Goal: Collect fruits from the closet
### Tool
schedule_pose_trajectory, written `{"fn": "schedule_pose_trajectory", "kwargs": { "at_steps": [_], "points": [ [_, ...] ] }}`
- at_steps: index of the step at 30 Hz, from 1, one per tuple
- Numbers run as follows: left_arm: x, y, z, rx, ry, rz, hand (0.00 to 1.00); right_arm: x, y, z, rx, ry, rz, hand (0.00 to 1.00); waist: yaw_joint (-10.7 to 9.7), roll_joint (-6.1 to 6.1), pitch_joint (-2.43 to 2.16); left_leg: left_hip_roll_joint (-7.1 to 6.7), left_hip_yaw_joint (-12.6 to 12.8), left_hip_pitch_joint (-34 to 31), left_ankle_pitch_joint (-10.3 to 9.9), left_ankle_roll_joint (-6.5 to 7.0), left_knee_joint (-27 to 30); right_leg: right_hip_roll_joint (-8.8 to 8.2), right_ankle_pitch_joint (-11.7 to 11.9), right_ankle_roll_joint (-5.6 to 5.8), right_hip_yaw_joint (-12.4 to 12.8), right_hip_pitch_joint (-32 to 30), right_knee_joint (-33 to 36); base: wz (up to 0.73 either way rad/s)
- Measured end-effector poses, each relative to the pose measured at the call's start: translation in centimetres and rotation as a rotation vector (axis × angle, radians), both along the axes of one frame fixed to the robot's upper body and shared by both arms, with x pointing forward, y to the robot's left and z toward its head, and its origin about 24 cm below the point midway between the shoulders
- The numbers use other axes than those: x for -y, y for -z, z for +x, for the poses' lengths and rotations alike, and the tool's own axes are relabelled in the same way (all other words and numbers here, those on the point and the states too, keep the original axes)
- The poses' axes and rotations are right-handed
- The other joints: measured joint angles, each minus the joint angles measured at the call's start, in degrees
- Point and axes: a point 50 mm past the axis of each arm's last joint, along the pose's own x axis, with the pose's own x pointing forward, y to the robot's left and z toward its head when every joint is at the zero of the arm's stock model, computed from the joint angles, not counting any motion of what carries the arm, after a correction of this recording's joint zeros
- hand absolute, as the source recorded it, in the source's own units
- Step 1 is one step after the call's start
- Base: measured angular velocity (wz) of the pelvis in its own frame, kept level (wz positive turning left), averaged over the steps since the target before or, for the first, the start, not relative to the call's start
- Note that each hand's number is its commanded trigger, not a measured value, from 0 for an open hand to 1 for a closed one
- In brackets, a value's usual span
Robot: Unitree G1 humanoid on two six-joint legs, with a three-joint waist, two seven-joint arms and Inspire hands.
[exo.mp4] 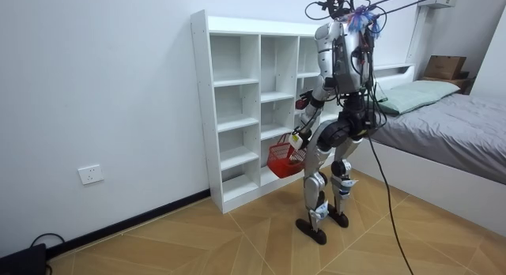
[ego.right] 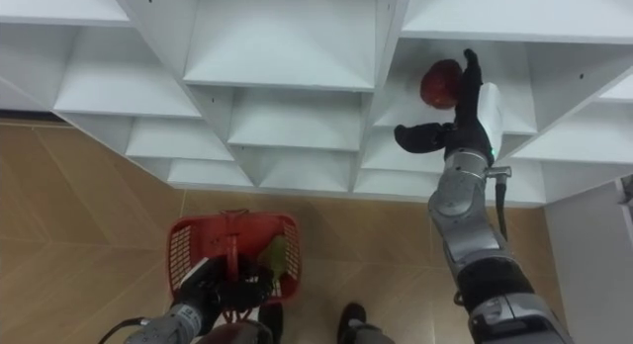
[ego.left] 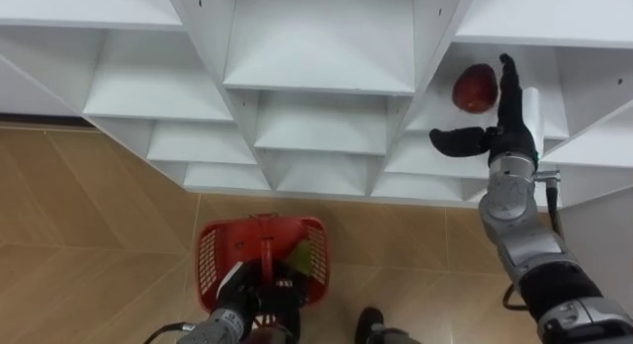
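While the right robot hand [ego.left: 512,127] stands wide open at 1 o'clock, fingers straight and thumb spread low, the apple [ego.left: 475,88] sits just beside those fingers on a shelf of the closet [ego.left: 316,47], not yet enclosed; whether they touch cannot be told. The likely trouble is a roll. The apple is round, smooth and glossy dark red, and the shelf board is flat, slick white laminate, so a nudge from straight fingers could push it deeper into the compartment or off the front edge onto the wooden floor [ego.left: 79,206]. A shallow pinch could also let it slip on the way down. At 6 o'clock the left robot hand [ego.left: 237,306] is curled round the handle of the red basket [ego.left: 208,257], a rigid plastic lattice carrying a yellow-green item [ego.left: 297,255]; if the basket swings, the drop could miss it.
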Motion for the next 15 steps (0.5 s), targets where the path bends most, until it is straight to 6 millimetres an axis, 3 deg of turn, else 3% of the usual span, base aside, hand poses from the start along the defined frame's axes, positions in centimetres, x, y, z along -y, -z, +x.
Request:
{"fn": "schedule_pose_trajectory", "kwargs": {
  "at_steps": [15],
  "points": [
    [0.02, 0.01, 0.11, -0.007, -0.018, 0.016, 1.0, 0.73, -0.3, 0.08, 0.013, 0.038, 0.054, 0.0, 0.0, 0.48, -0.35, 0.04, -0.2, -0.1, 0.0, 0.01, 0.4, -0.07, 0.1, -0.09, -0.4, 0.1, 0.1, 0.0]
  ]
}}
